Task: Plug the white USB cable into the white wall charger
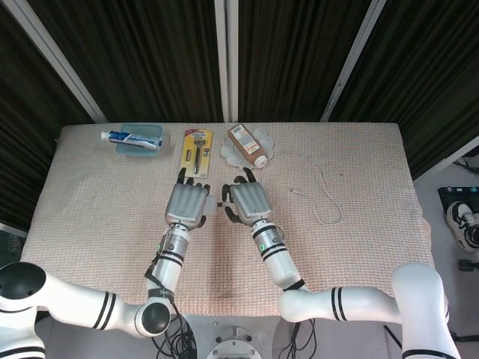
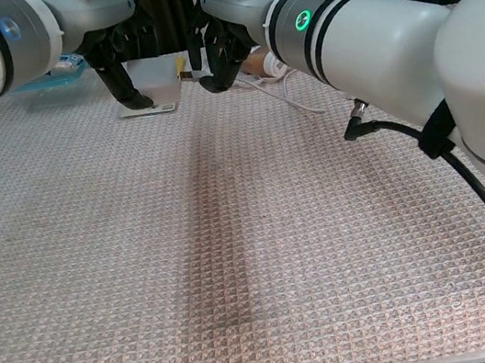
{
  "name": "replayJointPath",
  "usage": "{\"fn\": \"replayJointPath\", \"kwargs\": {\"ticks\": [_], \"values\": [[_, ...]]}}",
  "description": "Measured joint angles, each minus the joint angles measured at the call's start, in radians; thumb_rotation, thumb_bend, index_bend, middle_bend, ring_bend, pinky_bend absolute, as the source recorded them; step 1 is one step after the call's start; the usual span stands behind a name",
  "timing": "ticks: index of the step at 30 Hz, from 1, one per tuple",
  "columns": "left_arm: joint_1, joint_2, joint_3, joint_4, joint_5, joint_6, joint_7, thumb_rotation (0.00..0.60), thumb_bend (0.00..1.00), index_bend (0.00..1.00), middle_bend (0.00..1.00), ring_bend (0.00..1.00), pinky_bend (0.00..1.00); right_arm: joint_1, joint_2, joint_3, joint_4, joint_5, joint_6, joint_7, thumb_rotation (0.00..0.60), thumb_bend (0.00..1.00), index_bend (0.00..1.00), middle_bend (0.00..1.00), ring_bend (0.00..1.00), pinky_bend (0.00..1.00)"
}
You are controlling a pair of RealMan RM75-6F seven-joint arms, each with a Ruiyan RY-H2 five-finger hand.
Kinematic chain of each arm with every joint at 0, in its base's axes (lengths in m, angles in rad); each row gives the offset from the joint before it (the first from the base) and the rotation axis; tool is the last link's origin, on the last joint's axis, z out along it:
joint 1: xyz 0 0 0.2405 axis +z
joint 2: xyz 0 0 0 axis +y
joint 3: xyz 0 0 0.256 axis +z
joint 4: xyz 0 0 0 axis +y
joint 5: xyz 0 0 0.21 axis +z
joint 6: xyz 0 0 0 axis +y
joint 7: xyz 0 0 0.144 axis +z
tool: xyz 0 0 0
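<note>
Our left hand (image 1: 187, 205) grips the white wall charger (image 2: 150, 88) on the mat. Our right hand (image 1: 249, 202) pinches the USB plug (image 2: 185, 75) just beside it — the white cable (image 1: 323, 196) trails rightward.

Looks like a robotics lab or data-collection booth rather than a home. Closed in behind the counter (image 1: 359, 247) by black pleated curtains (image 1: 150, 60) hung between pale metal posts (image 1: 227, 60). Counter covered edge to edge with a pinkish waffle-weave cloth (image 2: 238, 266). Staged along the counter's far edge: assorted household props, among them a toothpaste tube (image 1: 129, 137) in a clear tray (image 1: 153, 134) and a brown bottle (image 1: 248, 144). Loose dark cabling (image 1: 176, 336) under the counter's near edge.
</note>
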Motion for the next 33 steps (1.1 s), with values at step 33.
{"fn": "replayJointPath", "kwargs": {"ticks": [33], "values": [[-0.047, -0.059, -0.012, 0.061, -0.044, 0.045, 0.042, 0.600, 0.24, 0.46, 0.43, 0.22, 0.00, 0.007, -0.015, 0.003, 0.027, 0.014, -0.010, 0.029, 0.600, 0.45, 0.64, 0.53, 0.24, 0.00]]}}
